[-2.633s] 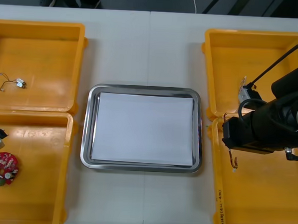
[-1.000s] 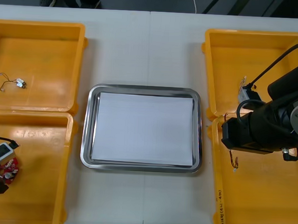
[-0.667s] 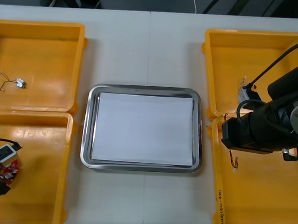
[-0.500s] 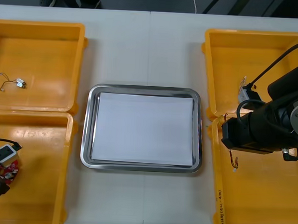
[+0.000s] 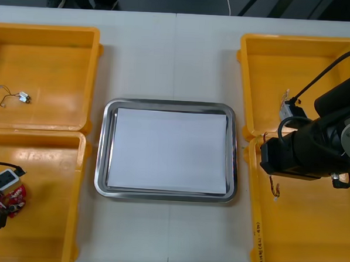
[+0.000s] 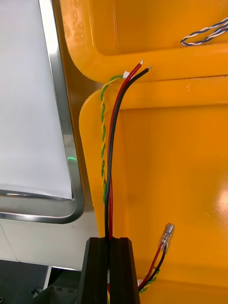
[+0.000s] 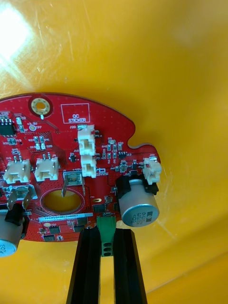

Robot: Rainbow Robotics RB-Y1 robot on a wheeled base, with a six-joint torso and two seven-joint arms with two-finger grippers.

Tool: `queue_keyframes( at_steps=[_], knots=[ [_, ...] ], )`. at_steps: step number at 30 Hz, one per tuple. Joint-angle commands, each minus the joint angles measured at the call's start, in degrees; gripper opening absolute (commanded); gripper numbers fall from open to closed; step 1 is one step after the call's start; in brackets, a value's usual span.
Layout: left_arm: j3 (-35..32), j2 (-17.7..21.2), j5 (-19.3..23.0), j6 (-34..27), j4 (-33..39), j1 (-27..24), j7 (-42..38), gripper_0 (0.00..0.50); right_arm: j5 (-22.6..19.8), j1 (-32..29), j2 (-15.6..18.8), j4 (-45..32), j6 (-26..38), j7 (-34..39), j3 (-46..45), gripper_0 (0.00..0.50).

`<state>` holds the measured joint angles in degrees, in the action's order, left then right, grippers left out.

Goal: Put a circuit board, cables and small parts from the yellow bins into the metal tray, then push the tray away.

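Observation:
A round red circuit board point(image 7: 71, 161) lies in the near left yellow bin point(image 5: 47, 218), seen as a red patch point(image 5: 15, 195) at the bin's left side. My left gripper point(image 7: 106, 247) is shut on the board's edge, its fingers pinching a green connector point(image 7: 106, 232). My right gripper point(image 6: 110, 251) is shut on a cable bundle point(image 6: 110, 156) of red, black and twisted yellow-green wires. It holds them over the near right bin point(image 5: 310, 232), close to the metal tray point(image 5: 102, 162). The tray is white inside.
The far left bin point(image 5: 49, 60) holds a small metal part with thin wires point(image 5: 15, 96). A twisted blue and white cable point(image 6: 204, 33) lies in the far right bin point(image 5: 272, 71). A loose cable end point(image 6: 164, 242) rests in the near right bin.
My left gripper has shut on the circuit board's edge, and the board has shifted slightly. The right arm has stayed still with its cables.

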<state>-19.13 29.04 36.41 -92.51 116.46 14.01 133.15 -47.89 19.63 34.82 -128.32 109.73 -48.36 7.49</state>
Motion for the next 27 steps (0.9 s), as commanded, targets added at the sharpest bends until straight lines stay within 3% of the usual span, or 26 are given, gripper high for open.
queue_keyframes(
  at_steps=[1,12,27],
  knots=[
    [0.59,-0.65,-0.72,0.58,0.26,1.46,-5.1,0.0,0.43,1.2,-0.1,-0.26,0.27,1.69,0.68,0.0],
    [-3.45,-0.65,1.65,-1.88,3.87,0.67,-4.83,0.0,0.61,1.2,-0.1,-0.26,0.27,1.69,0.68,0.0],
    [-12.59,-0.3,5.25,-17.49,15.64,-2.84,-9.14,0.0,0.43,1.2,0.08,-0.26,0.27,1.6,0.68,0.0]
  ],
)
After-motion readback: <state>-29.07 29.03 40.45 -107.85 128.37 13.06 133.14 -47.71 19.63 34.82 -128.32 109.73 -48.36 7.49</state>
